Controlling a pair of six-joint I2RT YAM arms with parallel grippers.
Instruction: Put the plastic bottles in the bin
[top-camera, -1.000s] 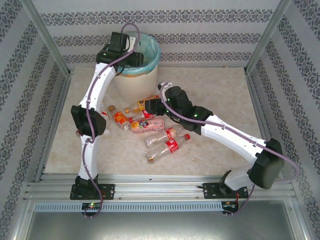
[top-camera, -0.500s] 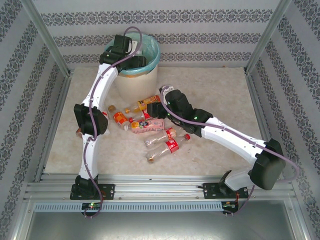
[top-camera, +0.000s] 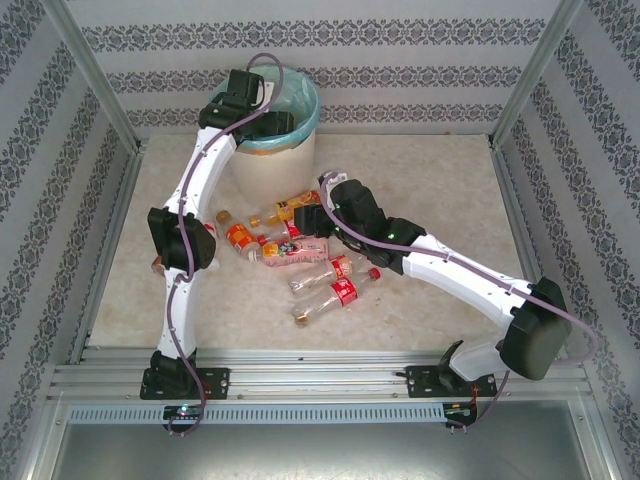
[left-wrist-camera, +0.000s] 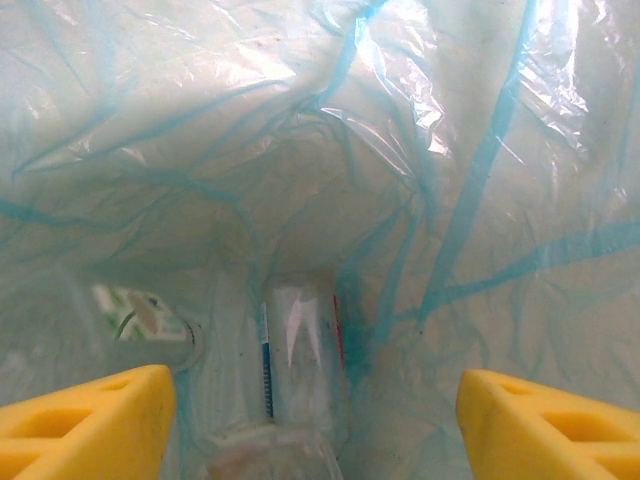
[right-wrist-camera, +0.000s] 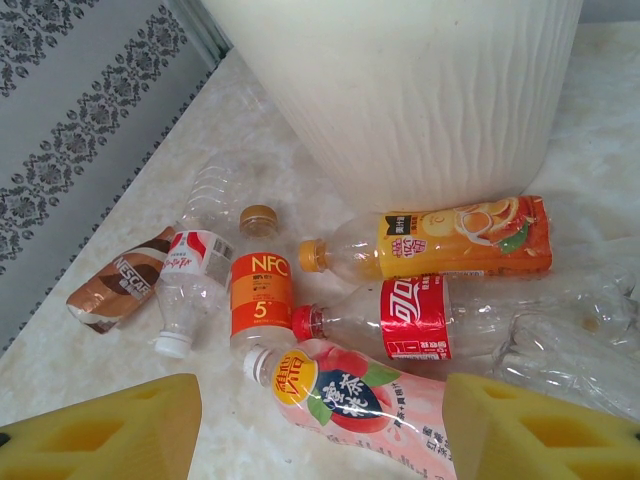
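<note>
From the top external view, the left tool (top-camera: 262, 124) hangs inside the mouth of the bin (top-camera: 300, 150). The right tool (top-camera: 308, 216) is high over the heap of plastic bottles (top-camera: 300, 252), which lies on the surface (top-camera: 430, 190) just in front of the bin. Two more clear bottles (top-camera: 335, 288) lie farther from the bin than the heap.

At the left wrist, the left tool (left-wrist-camera: 315, 430) stands wide open with nothing between its yellow fingers (left-wrist-camera: 85, 415). A clear bottle (left-wrist-camera: 300, 365) lies at the bottom of the bin, on the teal liner (left-wrist-camera: 300, 150), free of the tool. This drop looks done. To finish it well, lift straight up out of the bin so the fingers do not snag the liner.

At the right wrist, the right tool (right-wrist-camera: 320, 440) is also open and empty. It hovers high above the pink-labelled bottle (right-wrist-camera: 350, 395), the one in this view lying farthest from the bin. The red-labelled bottle (right-wrist-camera: 415, 320) touches it on the bin side, with the orange juice bottle (right-wrist-camera: 450, 240) against the bin wall (right-wrist-camera: 420, 90). Come down squarely across the pink bottle's body, not its tapered neck. Keep the fingertips clear of the red-labelled neighbour, because round, light bottles will likely roll or squirt out of an off-centre pinch.
</note>
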